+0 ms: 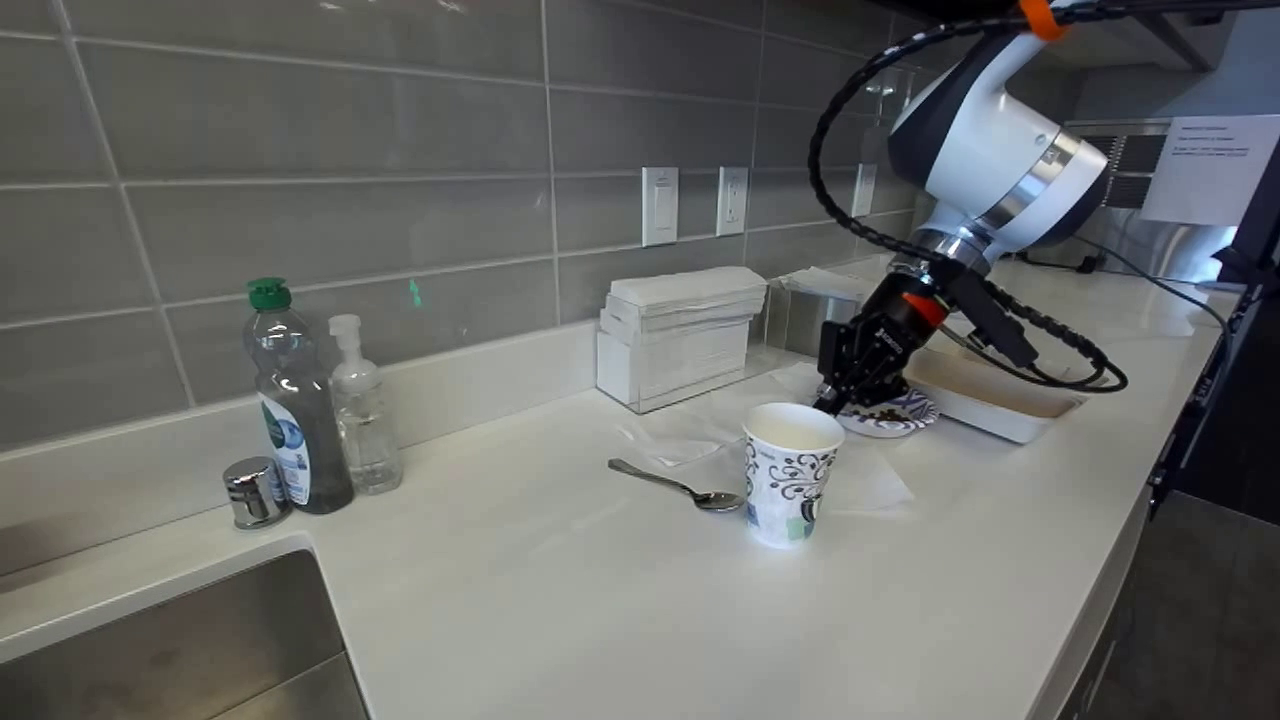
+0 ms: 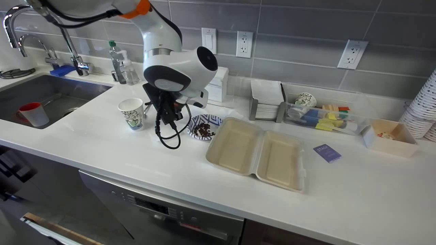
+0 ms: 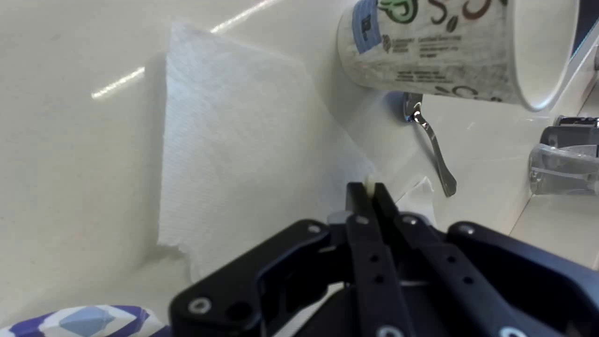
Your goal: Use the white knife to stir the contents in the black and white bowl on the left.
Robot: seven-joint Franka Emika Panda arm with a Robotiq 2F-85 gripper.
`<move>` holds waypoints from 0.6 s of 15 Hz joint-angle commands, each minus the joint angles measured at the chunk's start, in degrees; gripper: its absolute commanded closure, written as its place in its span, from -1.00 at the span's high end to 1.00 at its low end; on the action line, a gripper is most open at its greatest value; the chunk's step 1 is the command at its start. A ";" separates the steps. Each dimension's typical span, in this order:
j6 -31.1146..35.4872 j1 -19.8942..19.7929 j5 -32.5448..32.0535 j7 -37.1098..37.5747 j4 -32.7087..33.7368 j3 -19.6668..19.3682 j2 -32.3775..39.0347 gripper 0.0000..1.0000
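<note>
Wrist view: a black two-finger gripper [image 3: 369, 190] is drawn almost fully together, pinching something pale, likely the white knife [image 3: 370, 184], blade angle unclear; the shallow, dark-and-white patterned paper bowl [image 3: 89, 321] sits behind the jaws, off to one side. In an exterior view, its small brown bits [image 2: 203, 130] lie beside the jaws. In an exterior view, a tall white patterned paper cup [image 1: 790, 485] stands near the jaws; drawing back over the bowl, then slow, shallow circles, should stir without spilling.

White glare streaks across the counter [image 3: 84, 164]
</note>
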 commanded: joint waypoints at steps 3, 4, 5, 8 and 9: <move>1.50 -0.77 6.78 -10.35 2.39 1.64 5.84 -0.98; 1.24 -0.79 7.06 -11.08 2.70 1.71 6.41 -0.98; 0.92 -0.82 6.94 -10.93 3.00 1.69 6.84 -0.40; 0.39 -0.66 4.78 -8.41 3.48 1.51 6.52 -0.12; 0.60 -0.48 3.90 -7.40 3.44 1.43 5.69 0.06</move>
